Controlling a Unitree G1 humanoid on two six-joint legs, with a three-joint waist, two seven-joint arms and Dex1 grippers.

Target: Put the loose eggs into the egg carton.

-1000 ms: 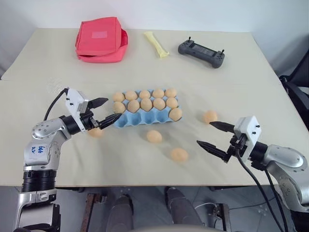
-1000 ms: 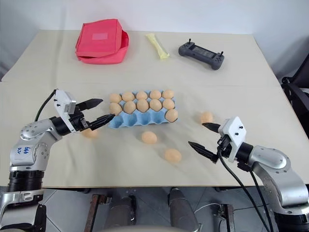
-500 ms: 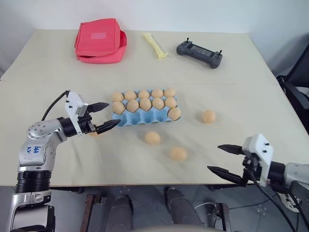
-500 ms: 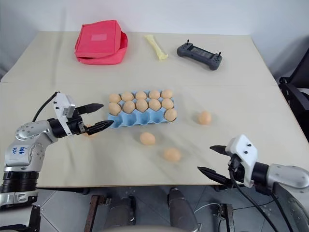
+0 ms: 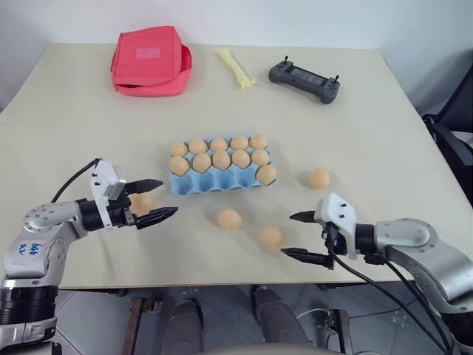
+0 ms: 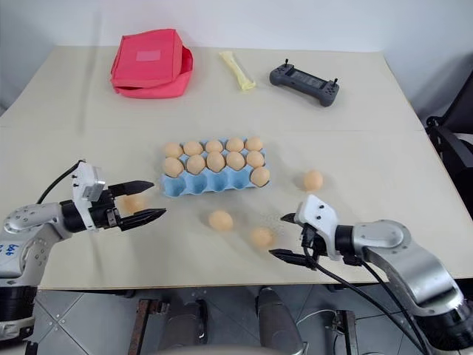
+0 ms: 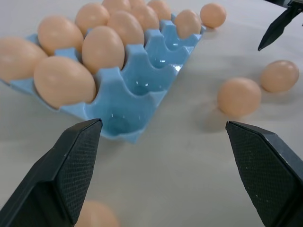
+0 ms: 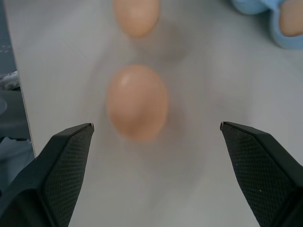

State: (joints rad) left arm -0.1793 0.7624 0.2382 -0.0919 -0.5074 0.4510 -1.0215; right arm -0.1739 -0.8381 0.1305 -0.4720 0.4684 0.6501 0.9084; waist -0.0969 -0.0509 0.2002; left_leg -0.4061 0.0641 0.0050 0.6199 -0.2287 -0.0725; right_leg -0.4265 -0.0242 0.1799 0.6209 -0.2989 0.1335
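Observation:
The light blue egg carton (image 5: 214, 183) lies mid-table, its back two rows and one front corner cup filled with tan eggs. Several loose eggs lie on the table around it: one (image 5: 229, 218) in front of the carton, one (image 5: 271, 236) nearer the edge, one (image 5: 319, 178) to the carton's right. A further egg (image 5: 140, 201) sits by my left gripper (image 5: 169, 197), which is open, left of the carton and level over the table. My right gripper (image 5: 286, 235) is open, its tips just right of the front egg (image 8: 137, 101), which lies ahead between the fingers.
A red fabric pouch (image 5: 151, 61) sits at the far left, a pale yellow strip (image 5: 238, 68) and a black controller (image 5: 304, 79) at the far middle. The table's near edge runs just below both grippers. The right gripper's finger (image 7: 279, 26) shows in the left wrist view.
My right gripper swung left and lower, from the table's right side to beside the front egg. My left gripper drew back from the carton's corner toward the near left. Both stayed open.

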